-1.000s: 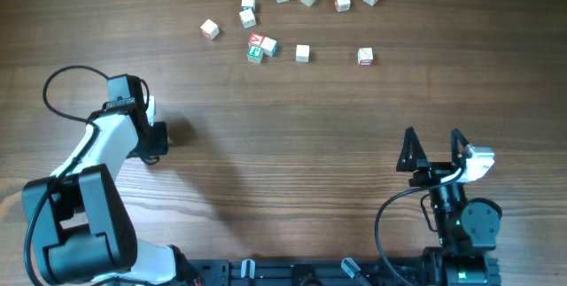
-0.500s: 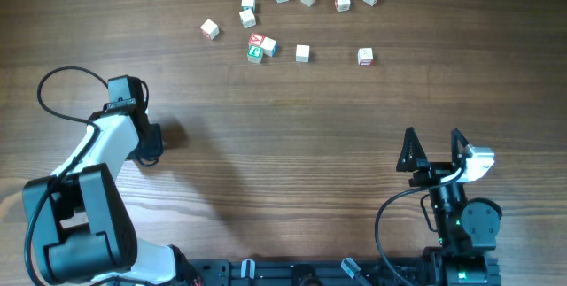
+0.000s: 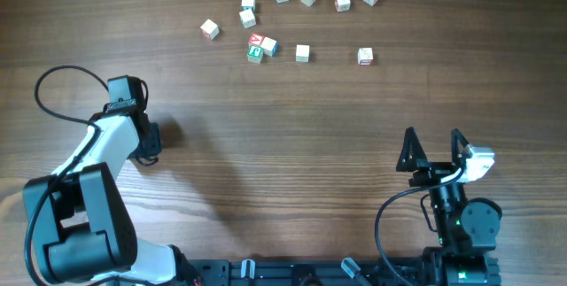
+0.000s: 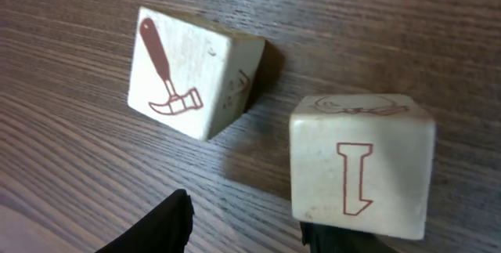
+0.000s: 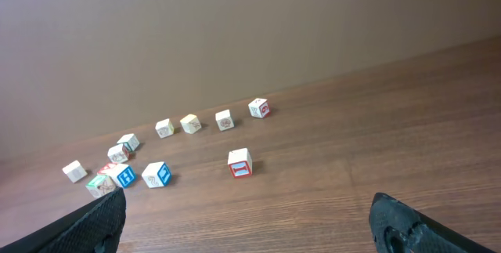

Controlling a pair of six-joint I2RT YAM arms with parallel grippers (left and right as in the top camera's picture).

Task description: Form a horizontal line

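Left hand (image 4: 246, 220) just short of "I" cube (image 4: 362, 163), hammer cube (image 4: 188, 73).

The overhead view is filled edge to edge by a dark brown wood-grain surface (image 3: 310, 135), its grain running left to right in long streaks with a matte finish. From the low right wrist view the same surface stretches away to a far edge, and behind it rises a plain, flat brownish wall (image 5: 235, 26), slightly blurred. The light is soft and even across the wood, shadows are pale and short, and close up the grain shows fine darker lines.
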